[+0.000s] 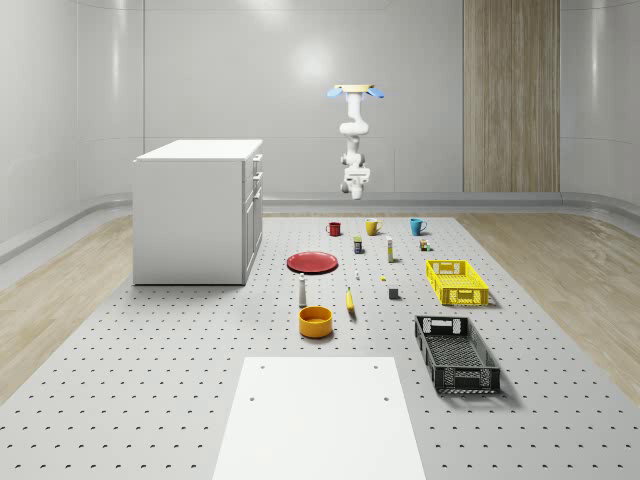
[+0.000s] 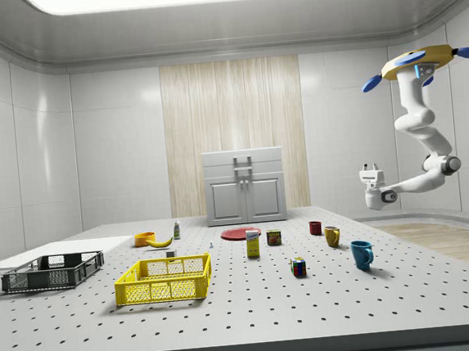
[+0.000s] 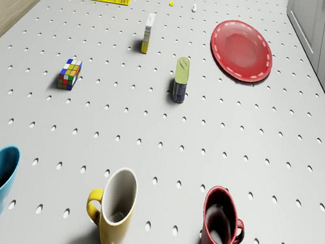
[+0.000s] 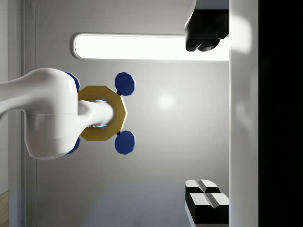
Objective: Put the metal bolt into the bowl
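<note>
The bolt [image 1: 358,276] is just a tiny pale speck lying on the table [image 1: 150,400], out in the open. In the whole-scene view the banana [image 1: 350,300] is near it at 6 o'clock, the red plate [image 1: 313,262] is at 11, and the orange bowl [image 1: 315,321] sits apart at roughly 7, with nothing in it that I can see. Three mugs [image 1: 372,227] line up further off at 12. The drone [image 2: 416,63] hovers high up past the mugs, over the table's far edge. Its arm hangs down and curls so the gripper [image 2: 371,167] points up, well clear of everything. The wrist view has the fingers [image 4: 206,203] spread wide, holding nothing.
</note>
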Robot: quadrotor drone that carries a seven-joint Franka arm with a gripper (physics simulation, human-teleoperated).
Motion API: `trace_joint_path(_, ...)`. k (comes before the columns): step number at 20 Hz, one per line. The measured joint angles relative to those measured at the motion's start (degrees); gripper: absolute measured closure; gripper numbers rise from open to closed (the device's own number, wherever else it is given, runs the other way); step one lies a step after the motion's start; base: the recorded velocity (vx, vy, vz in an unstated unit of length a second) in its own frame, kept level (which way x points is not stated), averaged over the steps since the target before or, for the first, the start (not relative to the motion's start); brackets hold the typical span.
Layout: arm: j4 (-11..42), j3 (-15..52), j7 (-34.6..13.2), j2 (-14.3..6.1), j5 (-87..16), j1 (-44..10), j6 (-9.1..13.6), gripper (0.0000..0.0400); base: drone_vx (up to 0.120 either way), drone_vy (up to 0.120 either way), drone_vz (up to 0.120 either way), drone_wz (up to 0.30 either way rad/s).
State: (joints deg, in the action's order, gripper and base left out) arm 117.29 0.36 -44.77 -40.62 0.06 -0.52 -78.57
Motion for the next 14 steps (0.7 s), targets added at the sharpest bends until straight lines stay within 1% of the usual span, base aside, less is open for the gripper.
trace_joint_path(14, 0.4, 0.9, -0.1, -0.4, -1.2, -0.3, -0.6, 0.0000, 0.120, -0.120, 0.000, 0.000)
